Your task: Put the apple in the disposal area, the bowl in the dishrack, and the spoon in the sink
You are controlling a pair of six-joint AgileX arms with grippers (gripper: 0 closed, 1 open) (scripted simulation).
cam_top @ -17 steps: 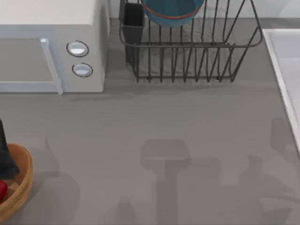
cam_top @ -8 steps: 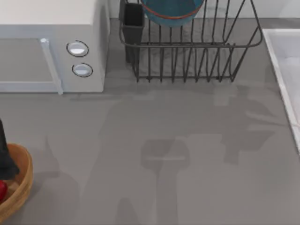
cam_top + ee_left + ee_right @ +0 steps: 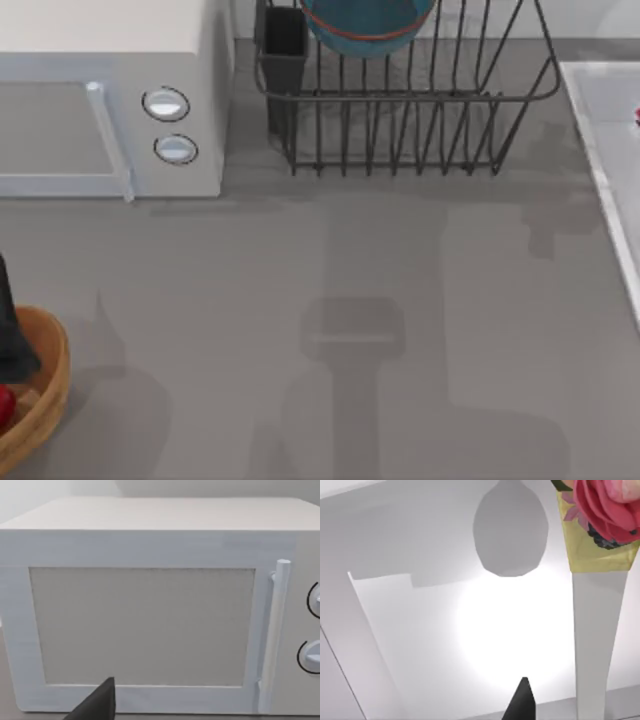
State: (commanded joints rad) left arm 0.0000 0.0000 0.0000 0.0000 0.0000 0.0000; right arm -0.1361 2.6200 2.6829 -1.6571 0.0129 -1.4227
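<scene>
The blue bowl sits in the dark wire dishrack at the back. The red apple lies in the tan basket, the disposal area, at the front left, with my left arm standing over it. The spoon is a red speck over the pale sink at the right edge. In the right wrist view the spoon has a white handle and a pink flower on yellow, above the sink floor, with a dark piece of my right gripper beside it.
A white microwave with two knobs stands at the back left and faces the left wrist camera. The dishrack's dark utensil cup is at its left corner. Arm shadows lie on the grey table.
The right arm's shadow has swept across the table toward the sink. The spoon's red speck has appeared at the right edge. The left arm has not moved.
</scene>
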